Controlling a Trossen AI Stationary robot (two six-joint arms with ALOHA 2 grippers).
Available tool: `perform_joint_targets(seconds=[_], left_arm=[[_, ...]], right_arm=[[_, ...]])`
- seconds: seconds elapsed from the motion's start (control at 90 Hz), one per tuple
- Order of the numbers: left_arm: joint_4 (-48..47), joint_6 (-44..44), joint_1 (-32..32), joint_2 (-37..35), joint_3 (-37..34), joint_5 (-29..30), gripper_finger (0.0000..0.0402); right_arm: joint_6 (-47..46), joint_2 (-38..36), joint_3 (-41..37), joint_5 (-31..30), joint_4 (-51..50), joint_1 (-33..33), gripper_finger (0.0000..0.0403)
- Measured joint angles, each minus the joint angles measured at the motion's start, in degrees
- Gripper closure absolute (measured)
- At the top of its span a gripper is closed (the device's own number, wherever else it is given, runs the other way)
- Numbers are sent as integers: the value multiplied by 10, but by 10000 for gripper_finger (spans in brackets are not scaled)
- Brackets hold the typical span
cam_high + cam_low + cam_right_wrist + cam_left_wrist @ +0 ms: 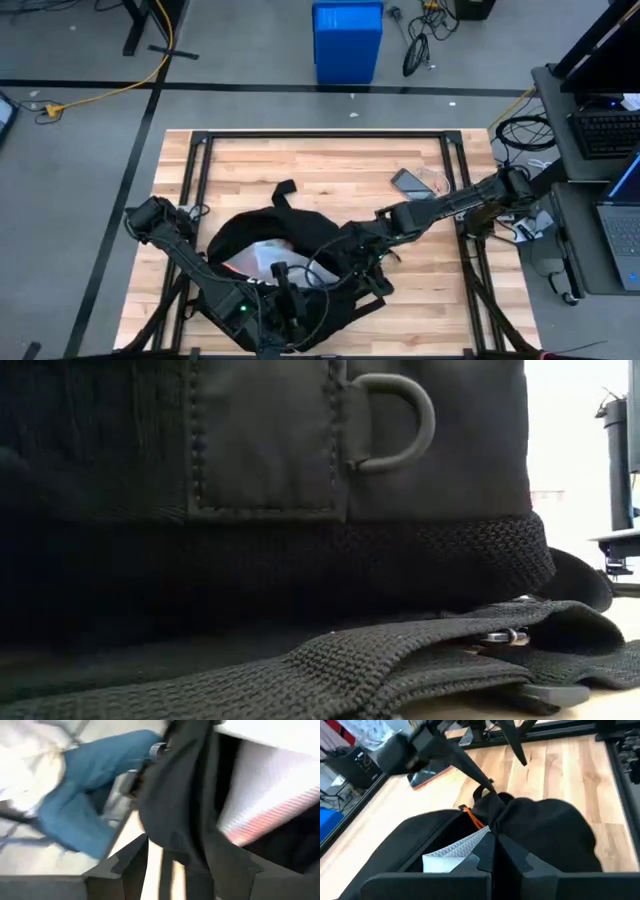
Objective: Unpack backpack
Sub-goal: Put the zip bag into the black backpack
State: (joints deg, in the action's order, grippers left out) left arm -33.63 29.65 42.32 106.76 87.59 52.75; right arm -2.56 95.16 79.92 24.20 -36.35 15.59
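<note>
Nearest the lens in the low view: woven black webbing straps (400,660) lying flat on the desk (420,300), with the backpack (300,265) wall rising right behind them and a D-ring (395,420) stitched high on it.

Backpack sits on the front half of the desk, mouth open upward, pale contents (262,258) showing inside.

Right end effector (352,243) is at the pack's right rim; the right wrist view shows a fold of black fabric (185,805) running down between its fingers, which stand apart, not clenched on it. Left end effector (285,300) is at the pack's front edge, looking into the opening over a white patterned item (452,852) and an orange cord (472,817); grip state cannot be told.

A dark phone-like slab (410,182) lies on the desk beyond the pack, well apart.

Handling judgement: fabric is soft and limp, folds and sags when lifted, not fragile. Best holds: rim hem or webbing, pinched firmly.
</note>
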Motion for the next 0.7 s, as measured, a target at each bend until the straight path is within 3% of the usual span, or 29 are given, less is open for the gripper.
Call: perform_joint_targets(seconds=[0.289,0.522,0.7], left_arm=[[-24,1,-40,0,-2,16,401],[-31,-2,-121,0,-2,47,402],[-12,0,-159,0,-3,-52,368]], right_arm=[[-47,0,0,-149,-32,43,225],[-58,1,0,-339,-73,65,225],[-56,-1,0,-365,-61,65,225]])
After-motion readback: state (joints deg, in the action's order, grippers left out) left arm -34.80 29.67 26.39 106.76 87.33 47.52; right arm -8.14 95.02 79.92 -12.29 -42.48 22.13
